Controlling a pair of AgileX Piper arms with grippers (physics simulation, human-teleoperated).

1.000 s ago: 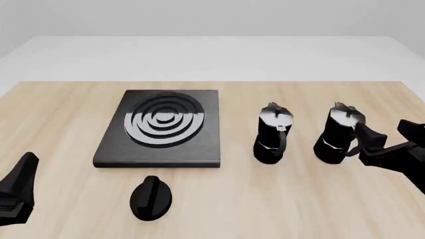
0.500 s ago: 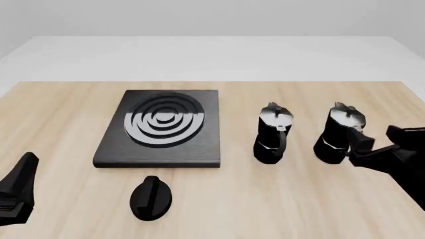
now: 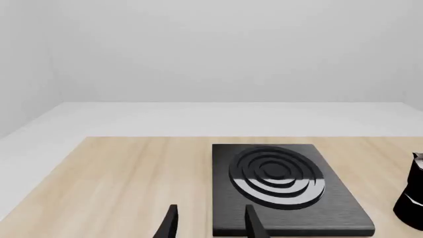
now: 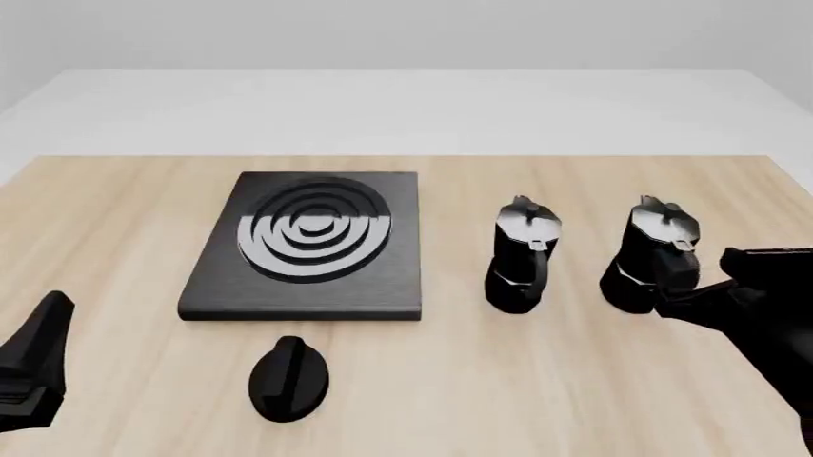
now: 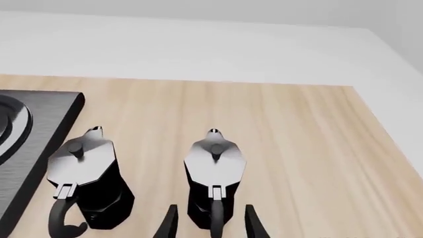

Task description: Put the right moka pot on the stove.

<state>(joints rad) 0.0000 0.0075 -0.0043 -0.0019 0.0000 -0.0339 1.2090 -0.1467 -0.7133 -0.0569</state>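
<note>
A wooden table (image 4: 534, 381) fills the front view, with a pale grey surface beyond its far edge. The stove (image 4: 308, 245) lies flat on the table left of centre, its silver-grey burner rings (image 4: 312, 228) set toward the far half of the slab; it is seen again in the left wrist view (image 3: 286, 186), and one corner shows in the right wrist view (image 5: 26, 144).

Two black pots stand upright on the table to the right of the stove, apart from each other and from it. The right pot (image 4: 652, 255) is the one farther from the stove, with its handle turned toward the near edge of the table. The left pot (image 4: 521, 255) stands between it and the stove. In the right wrist view the right pot (image 5: 213, 178) is seen from above, its grey lid and knob in plain sight, with the left pot (image 5: 86, 181) beside it.

The right gripper (image 5: 211, 225) is held open, and the handle of the right pot is framed between its two fingers; contact cannot be made out. In the front view it (image 4: 711, 286) is seen just beside that pot.

The left gripper (image 3: 209, 223) is open as well, with nothing between its fingers, and is kept near the table's left front corner (image 4: 36, 367).

A small black knob (image 4: 288, 378) lies on the table just in front of the stove.
</note>
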